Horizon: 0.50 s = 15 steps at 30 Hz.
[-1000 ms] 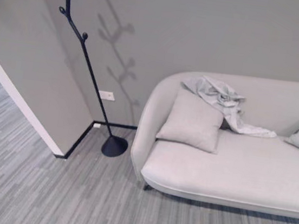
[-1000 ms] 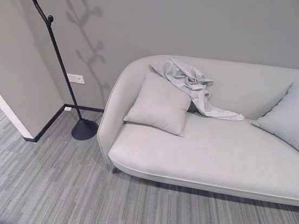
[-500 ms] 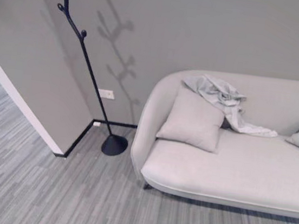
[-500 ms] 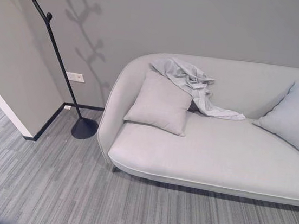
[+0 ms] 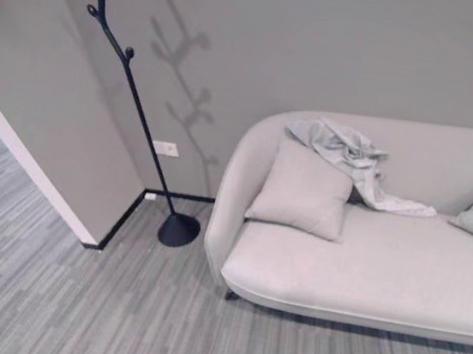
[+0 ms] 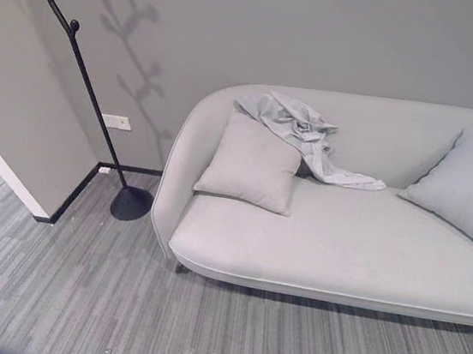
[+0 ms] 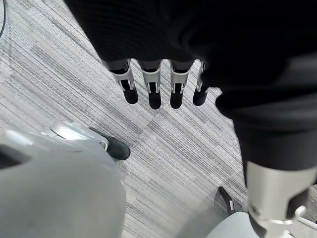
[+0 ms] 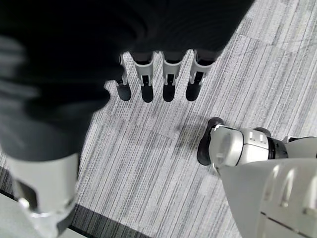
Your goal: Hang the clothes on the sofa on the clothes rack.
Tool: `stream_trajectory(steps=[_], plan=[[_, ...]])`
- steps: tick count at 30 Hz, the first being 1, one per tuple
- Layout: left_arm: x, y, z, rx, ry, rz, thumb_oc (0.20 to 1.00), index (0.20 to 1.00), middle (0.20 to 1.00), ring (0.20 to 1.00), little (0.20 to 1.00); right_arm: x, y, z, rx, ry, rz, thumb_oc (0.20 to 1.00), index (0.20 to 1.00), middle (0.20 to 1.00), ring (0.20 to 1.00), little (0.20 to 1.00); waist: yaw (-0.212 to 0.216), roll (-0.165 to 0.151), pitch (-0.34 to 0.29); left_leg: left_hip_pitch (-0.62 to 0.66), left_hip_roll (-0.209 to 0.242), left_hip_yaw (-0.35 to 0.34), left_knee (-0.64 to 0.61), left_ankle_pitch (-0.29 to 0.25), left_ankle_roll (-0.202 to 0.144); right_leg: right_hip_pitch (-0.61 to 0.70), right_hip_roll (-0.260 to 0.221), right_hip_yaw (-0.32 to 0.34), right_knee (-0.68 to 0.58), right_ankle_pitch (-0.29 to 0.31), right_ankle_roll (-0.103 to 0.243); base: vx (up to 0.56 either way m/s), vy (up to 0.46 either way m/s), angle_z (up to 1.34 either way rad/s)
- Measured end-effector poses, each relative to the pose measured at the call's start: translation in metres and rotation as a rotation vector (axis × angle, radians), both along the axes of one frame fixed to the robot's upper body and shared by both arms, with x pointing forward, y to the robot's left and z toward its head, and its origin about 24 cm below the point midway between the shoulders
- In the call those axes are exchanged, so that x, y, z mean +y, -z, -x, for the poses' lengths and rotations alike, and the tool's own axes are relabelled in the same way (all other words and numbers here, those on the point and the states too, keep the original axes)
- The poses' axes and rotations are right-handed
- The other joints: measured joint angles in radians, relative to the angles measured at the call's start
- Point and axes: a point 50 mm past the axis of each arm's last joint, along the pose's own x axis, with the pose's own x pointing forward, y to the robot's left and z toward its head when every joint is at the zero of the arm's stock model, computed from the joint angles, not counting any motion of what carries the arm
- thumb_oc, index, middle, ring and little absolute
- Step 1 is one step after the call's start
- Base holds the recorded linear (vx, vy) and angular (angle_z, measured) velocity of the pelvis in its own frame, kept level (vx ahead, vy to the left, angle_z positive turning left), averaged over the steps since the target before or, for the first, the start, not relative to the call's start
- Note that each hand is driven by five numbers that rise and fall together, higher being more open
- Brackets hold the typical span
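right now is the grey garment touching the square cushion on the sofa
Touching. In the left eye view the grey garment drapes off the sofa backrest and lies over the top edge of the square cushion, with no gap between them.

The right hand (image 8: 148,74) hangs above grey striped carpet (image 8: 148,168), fingers (image 8: 168,79) straight and pointing down in a row, holding nothing. The thumb (image 8: 44,193) juts out apart from them. A dark strip (image 8: 94,220) crosses the carpet near one corner.
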Motion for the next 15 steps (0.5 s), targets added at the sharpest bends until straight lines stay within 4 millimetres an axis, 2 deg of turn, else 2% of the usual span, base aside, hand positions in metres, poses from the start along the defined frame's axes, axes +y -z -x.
stream_trajectory(steps=[2,3,4,5,6,7,8,9,10,11,12,14,15], plan=[[-0.004,-0.001,-0.012,-0.043,0.031,0.005,1.0,1.0,1.0,1.0,1.0,0.0,0.0,-0.006,-0.013,-0.004,-0.002,1.0,1.0,1.0,1.0,1.0,0.001,-0.008,0.013,-0.006,0.004,0.0,0.023,0.0,-0.014,-0.003,0.007,0.002,0.005,-0.003,-0.004,-0.13,-0.083,-0.05],[-0.002,-0.002,-0.022,-0.077,0.038,0.0,1.0,1.0,1.0,1.0,1.0,0.0,0.0,-0.015,-0.032,-0.009,0.0,1.0,1.0,1.0,1.0,1.0,0.002,-0.029,0.04,-0.029,0.0,-0.002,0.075,0.0,-0.023,-0.006,0.004,0.014,0.01,-0.004,-0.013,-0.16,-0.063,-0.14],[-0.003,-0.004,-0.035,-0.11,0.048,0.0,1.0,1.0,1.0,1.0,1.0,-0.001,0.0,-0.034,-0.078,-0.023,0.006,1.0,1.0,1.0,1.0,1.0,0.003,-0.055,0.072,-0.087,-0.007,-0.006,0.172,0.005,-0.042,-0.018,0.001,0.024,0.014,0.005,-0.022,-0.11,-0.04,-0.13],[-0.002,-0.006,-0.045,-0.135,0.062,-0.007,1.0,1.0,1.0,1.0,1.0,0.0,-0.001,-0.041,-0.093,-0.03,0.007,1.0,1.0,1.0,1.0,1.0,0.002,-0.066,0.088,-0.135,-0.016,-0.01,0.242,-0.001,-0.057,-0.024,-0.016,0.03,0.014,0.014,-0.032,0.03,0.031,-0.06],[-0.002,-0.008,-0.055,-0.169,0.051,-0.007,1.0,1.0,1.0,1.0,1.0,-0.001,-0.001,-0.046,-0.105,-0.035,0.019,1.0,1.0,1.0,1.0,1.0,0.004,-0.08,0.11,-0.165,-0.012,-0.021,0.277,-0.008,-0.065,-0.02,-0.02,0.023,-0.01,0.039,-0.022,0.12,0.053,-0.04],[-0.003,-0.009,-0.058,-0.184,0.043,-0.006,1.0,1.0,1.0,1.0,1.0,-0.003,-0.002,-0.051,-0.12,-0.04,0.031,1.0,1.0,1.0,1.0,1.0,0.004,-0.081,0.113,-0.179,0.009,-0.034,0.264,-0.007,-0.065,-0.003,-0.016,0.017,-0.046,0.056,-0.017,0.17,0.093,0.06],[-0.003,-0.01,-0.06,-0.2,0.017,-0.003,1.0,1.0,1.0,1.0,1.0,-0.005,-0.002,-0.051,-0.115,-0.047,0.044,1.0,1.0,1.0,1.0,1.0,0.003,-0.077,0.114,-0.191,0.041,-0.058,0.197,-0.005,-0.065,0.018,-0.008,0.01,-0.1,0.065,-0.015,0.16,0.103,0.06],[-0.003,-0.01,-0.061,-0.209,0.003,0.002,1.0,1.0,1.0,1.0,1.0,-0.006,-0.002,-0.05,-0.111,-0.049,0.047,1.0,1.0,1.0,1.0,1.0,0.005,-0.075,0.115,-0.193,0.052,-0.071,0.139,-0.003,-0.062,0.022,-0.009,0.01,-0.116,0.066,-0.014,0.16,0.112,0.08],[-0.003,-0.01,-0.061,-0.209,0.003,0.002,1.0,1.0,1.0,1.0,1.0,-0.006,-0.002,-0.05,-0.111,-0.049,0.047,1.0,1.0,1.0,1.0,1.0,0.005,-0.075,0.115,-0.193,0.052,-0.071,0.139,-0.003,-0.062,0.022,-0.009,0.01,-0.116,0.066,-0.014,0.11,0.073,0.08],[-0.005,-0.009,-0.059,-0.203,-0.013,0.006,1.0,1.0,1.0,1.0,1.0,-0.007,-0.003,-0.053,-0.106,-0.083,0.053,1.0,1.0,1.0,1.0,1.0,0.007,-0.062,0.116,-0.215,0.072,-0.113,0.042,0.036,-0.089,0.039,-0.007,0.023,-0.146,0.081,-0.01,0.13,0.071,0.17],[-0.007,-0.009,-0.061,-0.204,-0.01,0.01,1.0,1.0,1.0,1.0,1.0,-0.009,-0.004,-0.054,-0.107,-0.092,0.056,1.0,1.0,1.0,1.0,1.0,0.007,-0.052,0.119,-0.227,0.071,-0.145,-0.035,0.06,-0.107,0.04,-0.006,0.03,-0.158,0.085,-0.016,0.15,0.077,0.14],[-0.012,-0.008,-0.06,-0.2,-0.008,0.02,1.0,1.0,1.0,1.0,1.0,-0.011,-0.005,-0.058,-0.115,-0.096,0.063,1.0,1.0,1.0,1.0,1.0,0.019,-0.027,0.121,-0.269,0.078,-0.169,-0.053,0.068,-0.103,0.055,-0.003,0.04,-0.177,0.096,-0.025,0.35,0.221,-0.07],[-0.016,-0.007,-0.061,-0.203,-0.015,0.029,1.0,1.0,1.0,1.0,1.0,-0.01,-0.005,-0.064,-0.124,-0.11,0.061,1.0,1.0,1.0,1.0,1.0,0.033,-0.011,0.124,-0.299,0.079,-0.167,-0.067,0.069,-0.102,0.073,-0.002,0.073,-0.199,0.097,-0.017,0.3,0.199,-0.42]])
